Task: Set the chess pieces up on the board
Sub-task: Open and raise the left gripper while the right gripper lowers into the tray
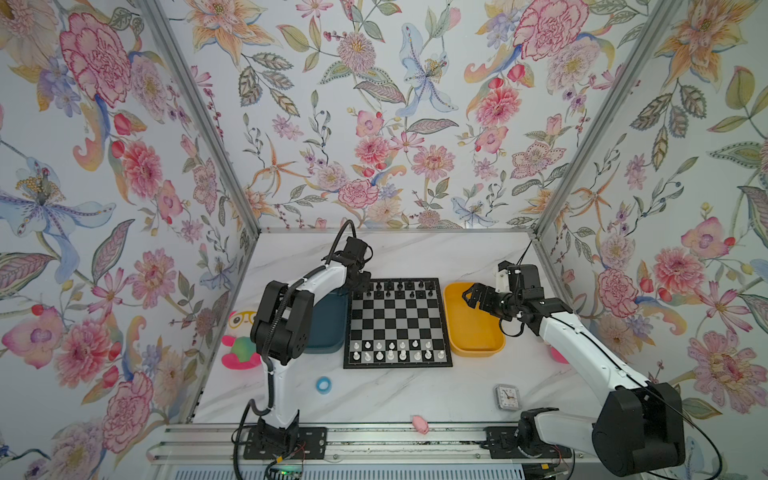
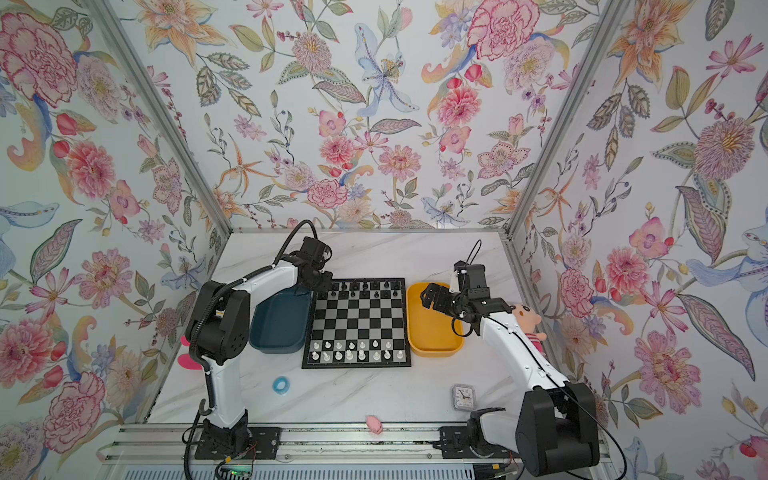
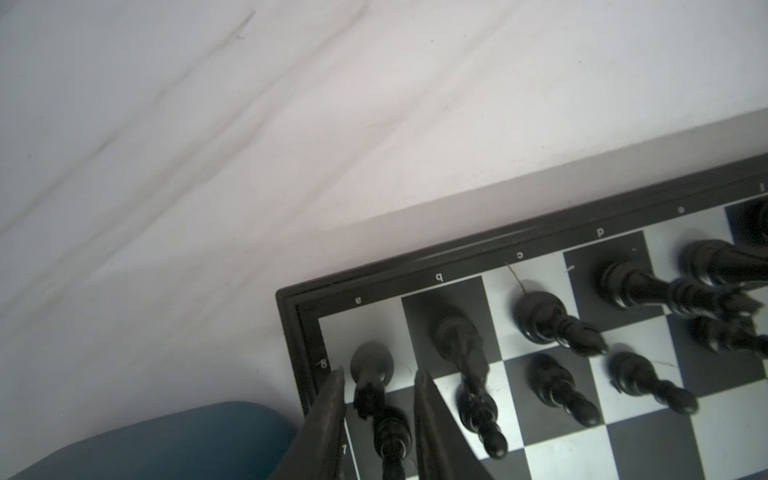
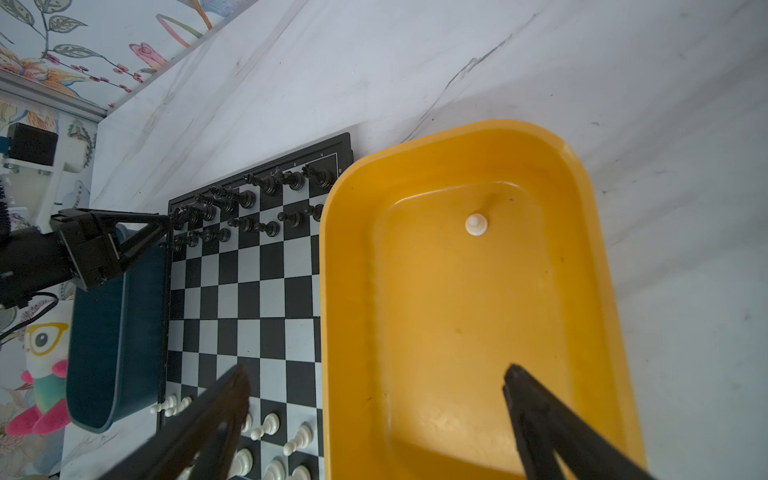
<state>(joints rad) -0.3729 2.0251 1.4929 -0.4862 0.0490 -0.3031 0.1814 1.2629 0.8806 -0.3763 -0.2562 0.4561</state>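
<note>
left gripper (image 3: 380, 370): slightly parted astride black rook (image 3: 371, 359), far-left corner of board (image 3: 299, 332) | right gripper (image 4: 377, 369): wide open, empty, over yellow bin (image 4: 582, 174)

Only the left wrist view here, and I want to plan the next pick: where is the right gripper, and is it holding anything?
Observer: The right gripper hangs open and empty over the yellow bin.
Operator: Any pieces left in there?
Observer: One white pawn, alone on its floor.
Operator: And the teal bin?
Observer: No pieces show in the teal bin in a top view, though the left arm covers its far end.
</note>
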